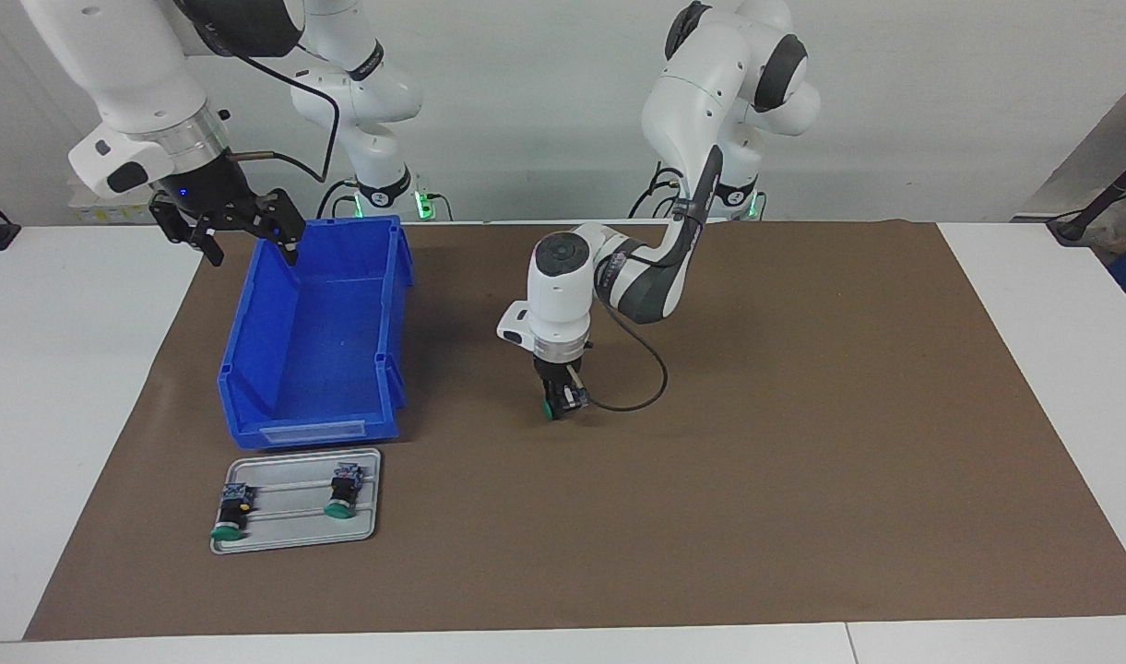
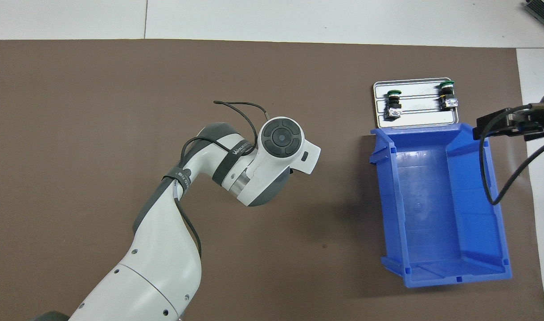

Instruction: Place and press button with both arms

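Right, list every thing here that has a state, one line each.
Left gripper: low over the mat, shut on a button.
Held button: on its side in the jaws, green cap toward the bin.
Right gripper: open, over the bin's end nearest the tray.
Bin: upright, empty.
Tray: flat on the mat, holds two buttons.
Tray buttons: lying on their sides, apart.

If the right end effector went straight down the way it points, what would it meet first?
Probably the blue bin: the right end effector hangs over its end nearest the tray, pointing down. Rim or floor first is unclear.
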### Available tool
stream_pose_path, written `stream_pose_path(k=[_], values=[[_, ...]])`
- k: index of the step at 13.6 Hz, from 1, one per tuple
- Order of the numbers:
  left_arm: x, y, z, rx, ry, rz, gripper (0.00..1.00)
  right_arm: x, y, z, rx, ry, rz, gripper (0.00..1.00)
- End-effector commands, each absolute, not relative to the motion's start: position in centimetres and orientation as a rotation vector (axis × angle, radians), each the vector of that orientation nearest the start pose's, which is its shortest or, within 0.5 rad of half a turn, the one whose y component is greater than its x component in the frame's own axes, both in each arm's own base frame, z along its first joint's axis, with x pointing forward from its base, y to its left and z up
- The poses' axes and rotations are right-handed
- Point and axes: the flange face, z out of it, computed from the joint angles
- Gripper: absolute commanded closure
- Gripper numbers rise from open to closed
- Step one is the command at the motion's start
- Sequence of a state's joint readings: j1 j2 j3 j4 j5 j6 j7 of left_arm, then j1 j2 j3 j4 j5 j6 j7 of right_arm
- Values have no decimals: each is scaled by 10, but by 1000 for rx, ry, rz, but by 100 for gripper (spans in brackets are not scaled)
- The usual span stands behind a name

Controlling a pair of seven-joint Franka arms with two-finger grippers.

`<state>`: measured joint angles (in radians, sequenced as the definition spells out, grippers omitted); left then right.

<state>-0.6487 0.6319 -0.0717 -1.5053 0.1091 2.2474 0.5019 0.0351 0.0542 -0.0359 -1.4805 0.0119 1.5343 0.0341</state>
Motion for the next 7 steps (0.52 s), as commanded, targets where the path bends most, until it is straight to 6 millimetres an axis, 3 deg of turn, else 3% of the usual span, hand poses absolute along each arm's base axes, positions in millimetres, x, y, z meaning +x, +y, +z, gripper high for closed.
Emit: stream_pose_path(k=[1, 5, 7], values=[[557, -464, 323, -2509, 1792, -226, 100, 563, 0, 634, -3123, 25, -10, 1], [581, -407, 370, -2780, 1640, -163, 100, 563, 0, 634, -3123, 25, -10, 1], [589, -371, 389, -2832, 1593, -161, 100, 563, 0, 634, -3123, 23, -10, 1]])
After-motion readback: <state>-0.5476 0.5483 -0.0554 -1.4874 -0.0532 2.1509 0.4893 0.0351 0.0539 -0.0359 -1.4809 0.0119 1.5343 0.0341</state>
